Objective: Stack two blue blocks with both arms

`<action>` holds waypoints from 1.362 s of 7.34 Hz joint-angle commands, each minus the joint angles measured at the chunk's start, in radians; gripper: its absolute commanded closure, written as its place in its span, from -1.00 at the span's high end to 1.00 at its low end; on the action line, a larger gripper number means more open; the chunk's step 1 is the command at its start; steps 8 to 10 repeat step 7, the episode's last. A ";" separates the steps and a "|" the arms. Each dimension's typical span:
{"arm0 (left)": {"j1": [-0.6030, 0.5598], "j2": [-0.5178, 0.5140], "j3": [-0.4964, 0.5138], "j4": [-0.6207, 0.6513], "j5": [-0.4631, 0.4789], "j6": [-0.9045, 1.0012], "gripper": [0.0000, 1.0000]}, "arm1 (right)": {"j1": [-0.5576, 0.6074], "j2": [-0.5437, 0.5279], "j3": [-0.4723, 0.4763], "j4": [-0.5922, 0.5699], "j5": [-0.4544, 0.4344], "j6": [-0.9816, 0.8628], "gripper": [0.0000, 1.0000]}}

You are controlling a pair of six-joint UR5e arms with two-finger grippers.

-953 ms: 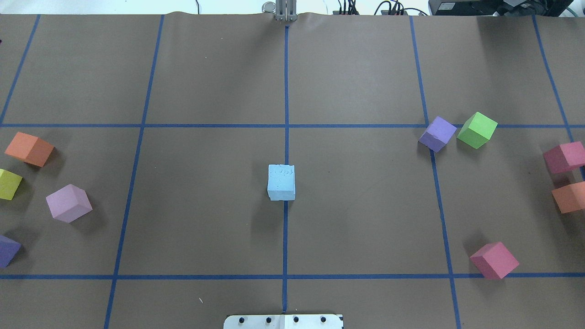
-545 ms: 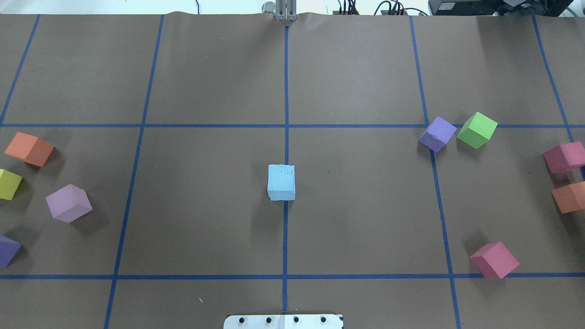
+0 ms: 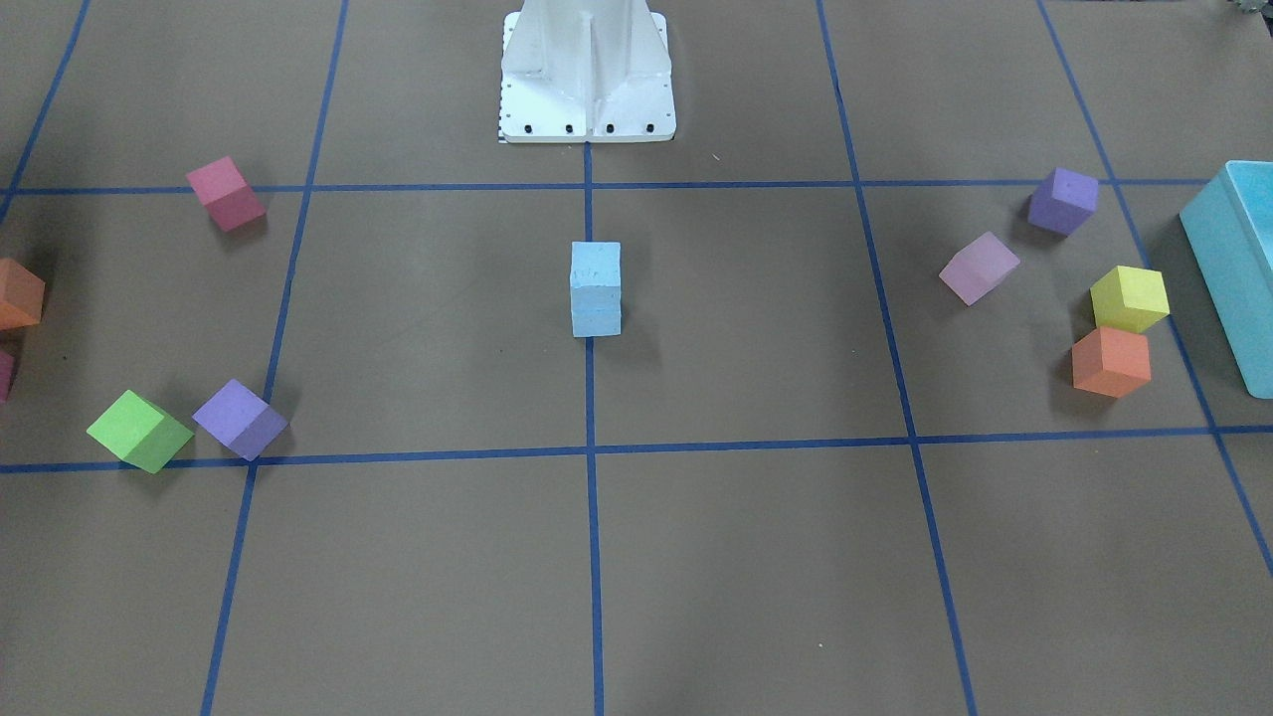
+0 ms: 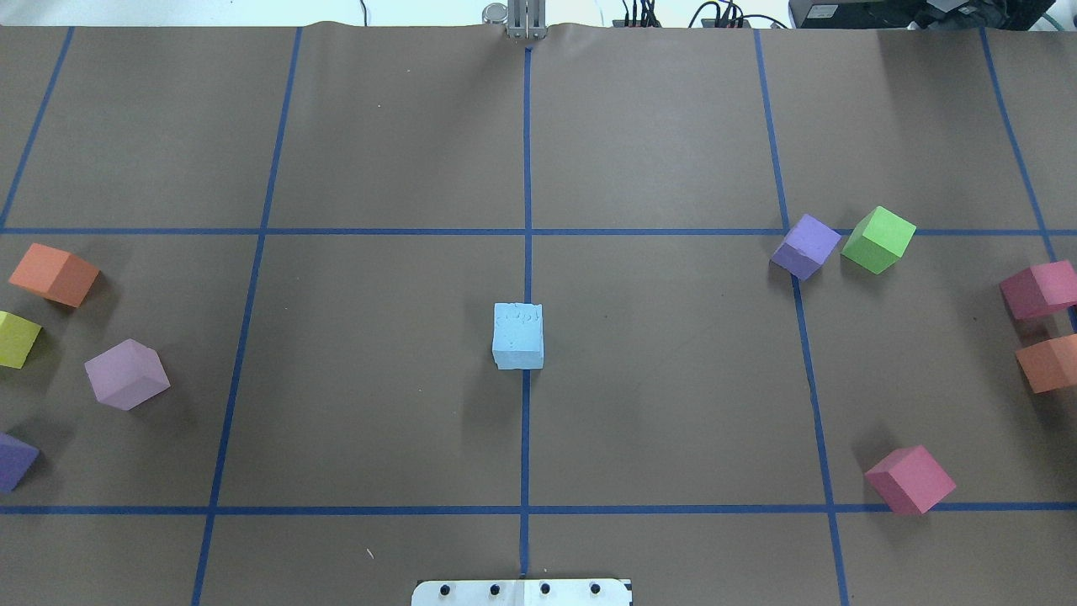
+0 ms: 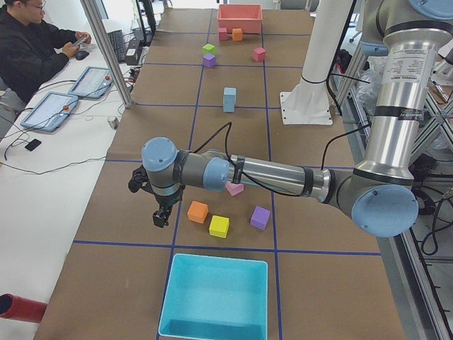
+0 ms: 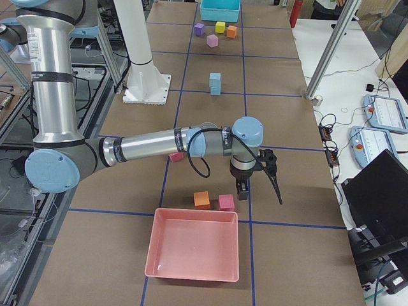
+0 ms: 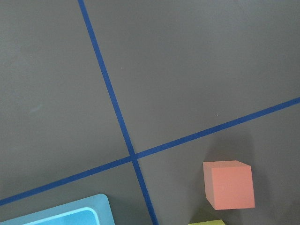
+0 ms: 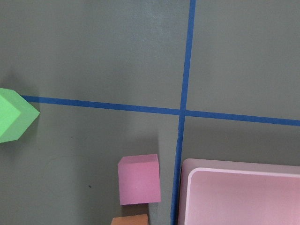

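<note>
Stacking looks done: two pale sky-blue foam cubes [image 3: 595,288] stand one atop the other at the centre of the brown paper-covered table [image 4: 353,379], nothing touching them. Seen from overhead, the black two-finger left gripper [image 5: 161,216] hangs far out at 9 o'clock and the right gripper [image 6: 242,193] at 3 o'clock. I cannot tell whether either is parted. No further move seems called for.

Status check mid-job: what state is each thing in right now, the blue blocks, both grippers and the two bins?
Pale blue foam cubes: stacked, one squarely on the other, upright, free of both arms.
Left gripper: off by the orange foam cube, far from the stack; fingers open or shut, cannot tell.
Right gripper: far from the stack; cannot tell.
Turquoise rectangular bin: empty.
Pink rectangular bin: empty.
</note>
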 commanded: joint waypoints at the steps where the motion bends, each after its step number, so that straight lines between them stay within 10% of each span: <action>1: -0.007 0.011 -0.004 0.007 -0.001 0.001 1.00 | 0.006 -0.006 -0.001 0.005 -0.009 -0.005 1.00; 10: -0.008 0.024 -0.002 0.002 -0.001 0.001 1.00 | 0.012 -0.007 -0.001 0.005 -0.034 0.001 1.00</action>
